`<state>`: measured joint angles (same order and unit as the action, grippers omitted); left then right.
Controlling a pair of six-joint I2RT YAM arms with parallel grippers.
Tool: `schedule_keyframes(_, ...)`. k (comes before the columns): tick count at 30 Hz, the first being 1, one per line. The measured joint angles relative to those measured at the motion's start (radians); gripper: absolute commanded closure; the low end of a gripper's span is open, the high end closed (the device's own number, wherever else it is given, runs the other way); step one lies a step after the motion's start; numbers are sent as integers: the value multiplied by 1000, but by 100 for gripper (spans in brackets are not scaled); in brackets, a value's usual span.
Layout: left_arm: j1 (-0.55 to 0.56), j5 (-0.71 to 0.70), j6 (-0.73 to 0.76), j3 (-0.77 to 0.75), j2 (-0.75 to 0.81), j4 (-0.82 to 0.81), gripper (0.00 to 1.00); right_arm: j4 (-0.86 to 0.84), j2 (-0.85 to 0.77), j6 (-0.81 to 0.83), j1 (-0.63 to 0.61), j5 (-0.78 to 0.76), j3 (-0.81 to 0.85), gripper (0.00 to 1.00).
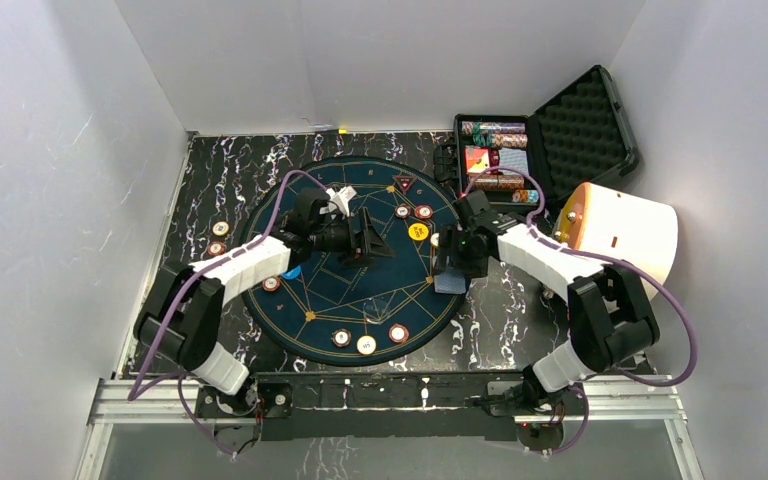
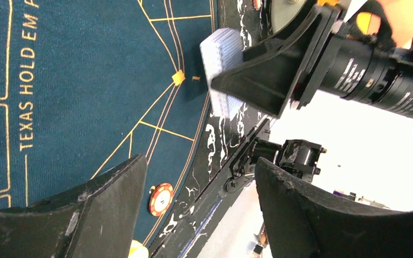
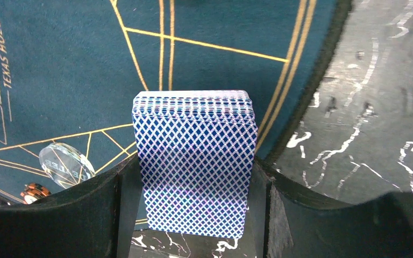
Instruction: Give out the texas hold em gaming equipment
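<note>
A deck of blue-backed playing cards (image 3: 196,161) sits between my right gripper's (image 3: 193,215) fingers, which press on both its long sides over the right rim of the round blue Texas Hold'em mat (image 1: 330,300). From above, the deck (image 1: 450,282) shows just under that gripper (image 1: 452,262). My left gripper (image 1: 365,238) hovers open over the mat's middle, nothing between its fingers (image 2: 113,209). In its view the deck (image 2: 223,70) is ahead. Red-and-white chips (image 1: 423,212) and a yellow disc (image 1: 418,231) lie on the mat. A blue disc (image 1: 291,272) lies by the left arm.
An open black case (image 1: 495,155) with chip rows stands at the back right. A big white cylinder (image 1: 620,228) with an orange end lies right of it. Two chips (image 1: 220,228) rest on the marble left of the mat. A clear disc (image 3: 66,163) lies on the mat.
</note>
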<state>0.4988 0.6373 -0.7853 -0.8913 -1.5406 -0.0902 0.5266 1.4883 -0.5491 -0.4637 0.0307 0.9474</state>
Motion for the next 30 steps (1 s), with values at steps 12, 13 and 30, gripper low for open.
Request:
schedule_keyframes(12, -89, 126, -40, -28, -183, -84, 35, -3, 148, 95, -162, -22, 102, 88)
schedule_keyframes(13, -89, 132, -41, -28, -188, -84, 36, -2, 153, 111, -169, -23, 108, 88)
schedule_keyframes(30, -143, 217, -31, 0, -222, -127, 35, -32, 194, 390, -241, 18, 156, 88)
